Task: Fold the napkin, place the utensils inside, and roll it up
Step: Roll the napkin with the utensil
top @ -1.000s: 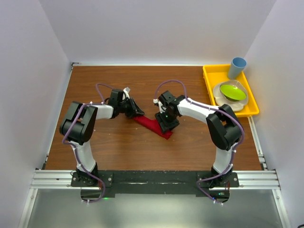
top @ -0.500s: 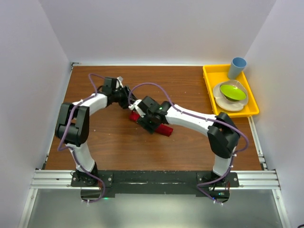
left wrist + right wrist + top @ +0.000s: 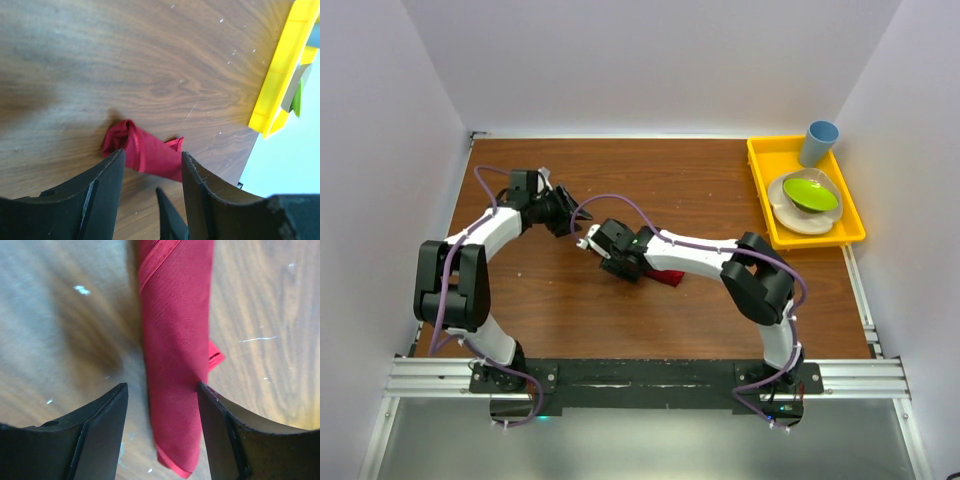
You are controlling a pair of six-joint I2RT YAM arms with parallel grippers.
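Both grippers gape, holding nothing. The rolled napkin (image 3: pixel 175 340) lies below the right gripper (image 3: pixel 162 390), in the gap between its fingers (image 3: pixel 100 435), and farther beyond the left gripper (image 3: pixel 150 157).

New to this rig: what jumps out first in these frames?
The bright red napkin, rolled into a narrow tube mid-scene on the wooden table, stands out most. The right gripper hangs over it, open, the roll running between its jaws; the left gripper, also open, is further left. At the far right sits a yellow tray with a green bowl and blue cup.
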